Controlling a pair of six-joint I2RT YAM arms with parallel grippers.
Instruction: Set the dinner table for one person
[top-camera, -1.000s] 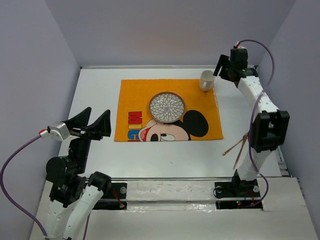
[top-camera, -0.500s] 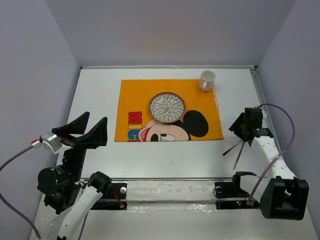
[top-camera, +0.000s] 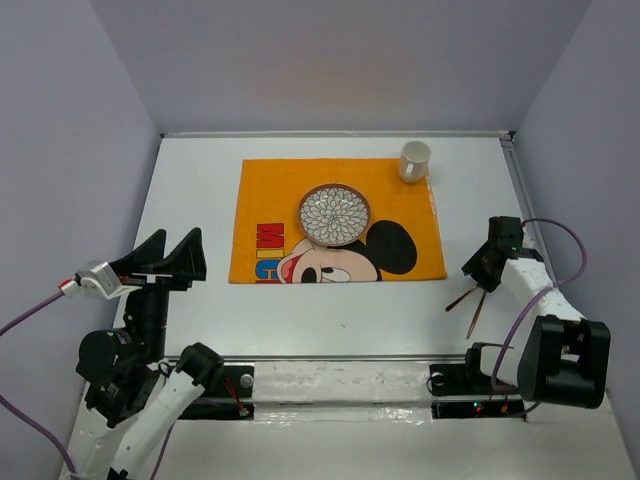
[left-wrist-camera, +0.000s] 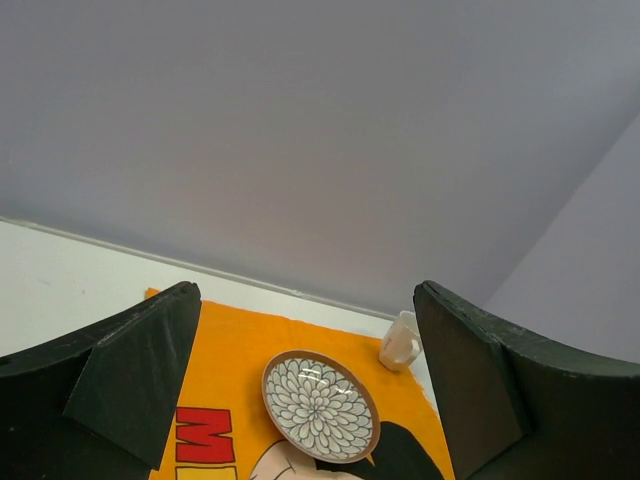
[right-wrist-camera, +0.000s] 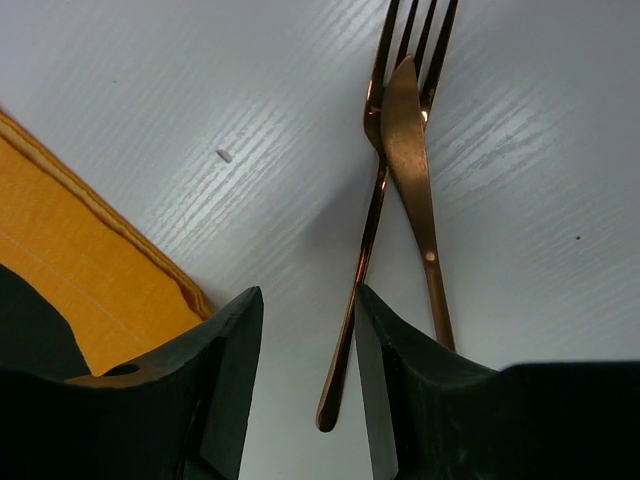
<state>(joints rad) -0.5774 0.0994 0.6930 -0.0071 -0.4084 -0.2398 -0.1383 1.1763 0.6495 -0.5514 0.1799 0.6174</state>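
Observation:
The white dinner table (top-camera: 200, 190) carries an orange Mickey Mouse mat (top-camera: 270, 200). A patterned plate (top-camera: 334, 214) sits on the mat, and a white mug (top-camera: 415, 160) stands at its far right corner. A copper fork (right-wrist-camera: 372, 215) and knife (right-wrist-camera: 412, 170) lie crossed on the bare table right of the mat, also seen from above (top-camera: 462, 298). My right gripper (right-wrist-camera: 306, 300) is open and low over them, with the fork's handle between its fingers, close to the right finger (right-wrist-camera: 400, 370). My left gripper (top-camera: 165, 262) is open, empty and raised at the near left.
The mat's near right corner (right-wrist-camera: 70, 270) lies just left of my right gripper. The left wrist view shows the plate (left-wrist-camera: 320, 405), the mug (left-wrist-camera: 400, 342) and the grey back wall (left-wrist-camera: 320, 150). Grey walls close in the table's sides.
My right arm has swung from beside the mug at the far right down to the fork and knife. My left gripper has drawn back and slightly lower.

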